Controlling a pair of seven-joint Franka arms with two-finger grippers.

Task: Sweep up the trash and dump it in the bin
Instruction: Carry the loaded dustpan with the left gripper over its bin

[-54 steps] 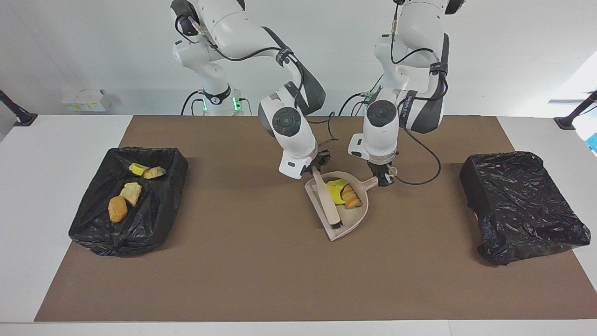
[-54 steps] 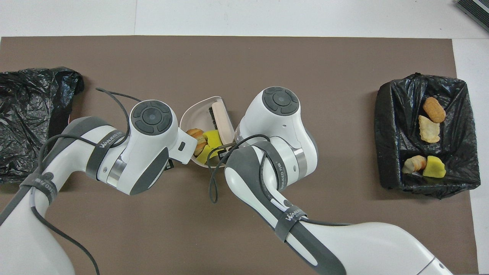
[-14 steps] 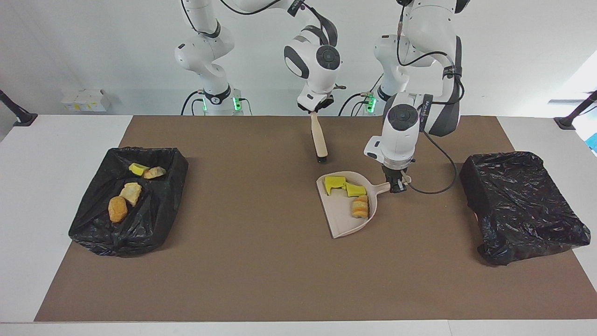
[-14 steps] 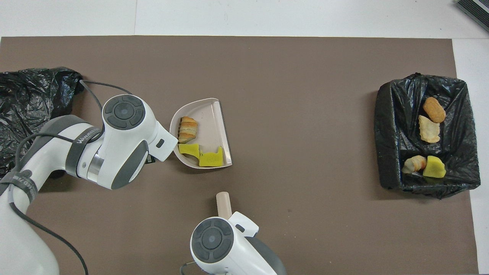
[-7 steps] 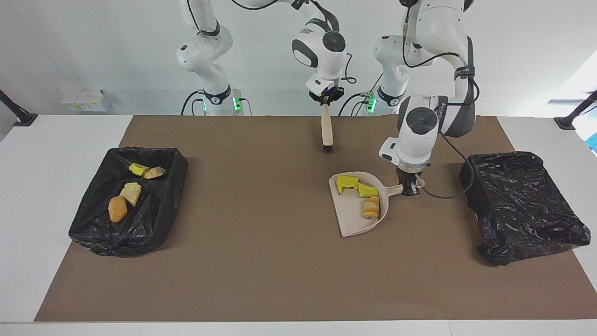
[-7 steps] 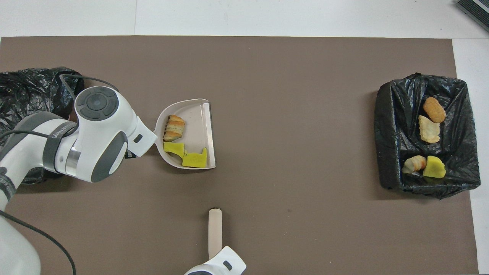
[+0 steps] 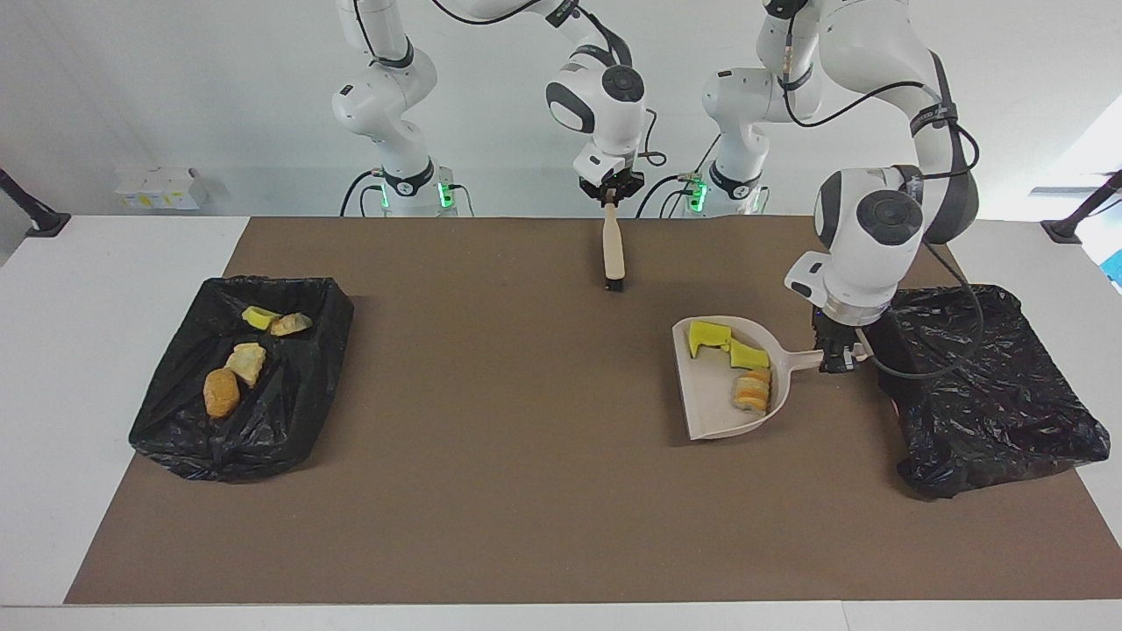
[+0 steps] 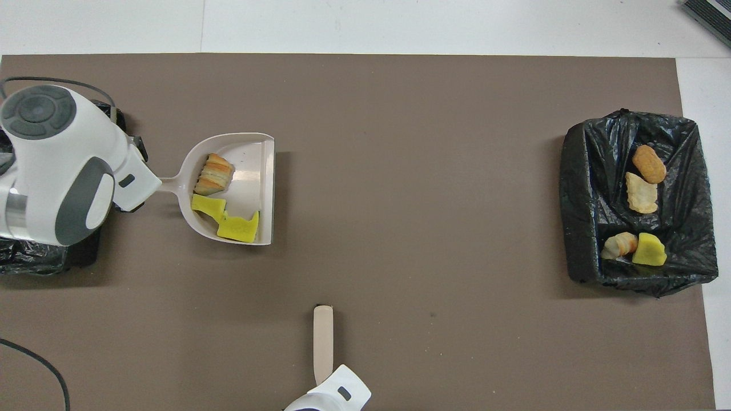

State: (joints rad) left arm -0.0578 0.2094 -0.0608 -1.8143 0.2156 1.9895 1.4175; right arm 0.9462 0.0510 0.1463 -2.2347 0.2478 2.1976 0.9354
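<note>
Dustpan (image 7: 727, 386) carried level so trash (image 7: 741, 364) stayed in, beside empty bin (image 7: 982, 386) | left claw (image 7: 837, 355) pinched its handle, likely to tip there | right claw (image 7: 611, 194) pinched brush (image 7: 613, 245), hanging clear over tabletop (image 7: 491, 491) | four pieces lay in other bin (image 7: 245, 377).
</note>
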